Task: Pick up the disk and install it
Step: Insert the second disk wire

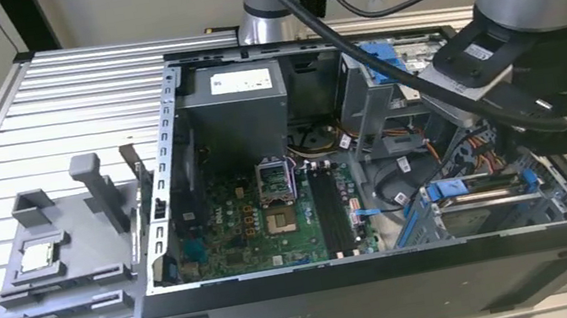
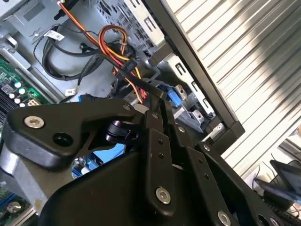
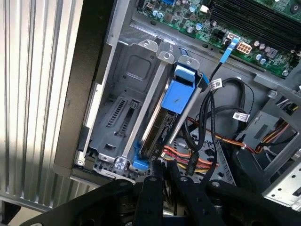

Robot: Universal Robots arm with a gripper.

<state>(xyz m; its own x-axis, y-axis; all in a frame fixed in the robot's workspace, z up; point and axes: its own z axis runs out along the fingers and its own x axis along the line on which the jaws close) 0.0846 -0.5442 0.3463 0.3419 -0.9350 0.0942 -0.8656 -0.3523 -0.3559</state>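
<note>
Here, nearest the wrist cameras, the single gripper [image 3: 164,168] is hanging with its fingers [image 3: 154,175] drawn narrow, almost together, and I cannot tell whether they are pinching anything. Just beyond the tips, the one disk [image 3: 178,96] is standing on edge in the drive cage [image 3: 127,108] at the case's corner, its blue frame showing along the exposed edge. Its long axis is running straight away from the gripper, so it is lying dead ahead, end-on, with its near end just at the fingertips. Beside it, one bundle of red, orange and yellow wires [image 3: 207,157] is trailing past the bay among black cables [image 3: 209,113]. Farther in, the single motherboard [image 3: 244,28] is lining the case's bottom. In the exterior view the one arm [image 1: 550,6] is reaching down into the open computer case [image 1: 394,278] at that view's right. Well apart at its left, one grey fixture [image 1: 63,279] is carrying one small square chip [image 1: 39,256].
</note>
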